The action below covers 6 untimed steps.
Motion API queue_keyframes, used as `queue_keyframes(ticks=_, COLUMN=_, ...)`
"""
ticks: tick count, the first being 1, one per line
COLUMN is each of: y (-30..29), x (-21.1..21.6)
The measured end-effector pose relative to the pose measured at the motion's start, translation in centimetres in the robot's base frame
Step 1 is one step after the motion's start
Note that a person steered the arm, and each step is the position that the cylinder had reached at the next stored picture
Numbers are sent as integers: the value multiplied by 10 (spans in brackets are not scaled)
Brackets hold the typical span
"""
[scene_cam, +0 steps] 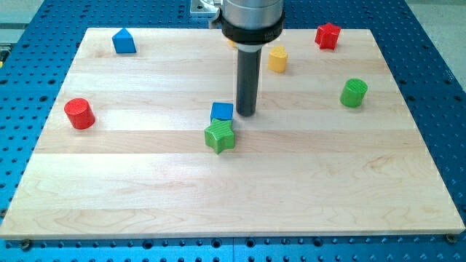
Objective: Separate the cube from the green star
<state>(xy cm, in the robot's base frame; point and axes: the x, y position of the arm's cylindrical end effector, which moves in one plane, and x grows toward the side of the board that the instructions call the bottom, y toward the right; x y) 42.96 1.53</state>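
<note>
The pale wooden board (233, 182) lies on a blue perforated table (437, 87), and its whole lower half, down to the bottom edge and both bottom corners, is bare planking. The blocks keep to the upper half. The blue cube (222, 111) sits near the middle of the board with the green star (220, 136) touching it on the side toward the bottom edge (the star's upper point overlaps the cube's lower face in this view). Open wood stretches from the pair toward the left edge, the right edge and the bottom edge alike.

The arm has no pincer, so nothing is gripped; it ends in a dark, smooth rod, and the tip (246, 114) rests on the board just beside the cube, on the side toward the right edge, with only a thin gap or none that can be made out.

The blocks look like matte plastic with smooth sides. A red cylinder (79, 113) stands near the left edge. A blue triangular block (124, 41) sits by the top left corner. A yellow block (277, 59) lies near the top edge just right of the rod, a red star (328, 36) near the top right corner, and a green cylinder (354, 93) toward the right edge.
</note>
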Motion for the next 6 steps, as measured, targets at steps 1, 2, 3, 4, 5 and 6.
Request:
queue_keyframes(ticks=1, y=-62, x=59)
queue_keyframes(ticks=2, y=-134, x=76)
queue_keyframes(ticks=3, y=-65, x=68)
queue_keyframes(ticks=4, y=-23, x=44)
queue_keyframes(ticks=5, y=-30, x=21)
queue_keyframes(ticks=6, y=-90, x=37)
